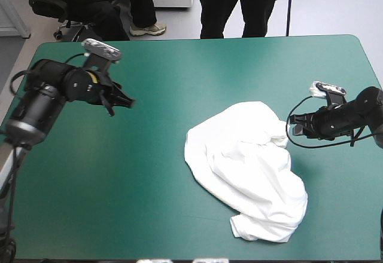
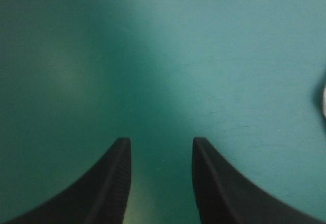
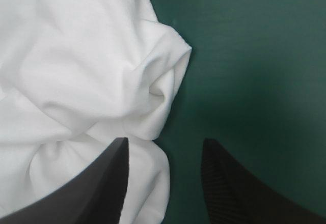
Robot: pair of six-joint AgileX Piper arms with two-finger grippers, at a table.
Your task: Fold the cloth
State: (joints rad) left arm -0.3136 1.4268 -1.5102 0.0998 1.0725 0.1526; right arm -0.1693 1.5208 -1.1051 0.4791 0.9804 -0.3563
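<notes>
The white T-shirt (image 1: 248, 167) lay in a crumpled heap on the teal-green cover (image 1: 119, 185), right of the table's middle. The right gripper (image 1: 291, 130) stood at the heap's right edge, fingers spread and holding nothing. The left gripper (image 1: 128, 103) hung well apart to the left, its fingers likewise parted.

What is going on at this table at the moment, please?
Two robot arms are set to fold a white T-shirt, which lies in a crumpled heap on the teal-green cover, right of centre. The right gripper is open at the heap's right edge, with nothing between its fingers. The left gripper is open over bare cover, well clear of the shirt. Nothing is folded yet.
</notes>
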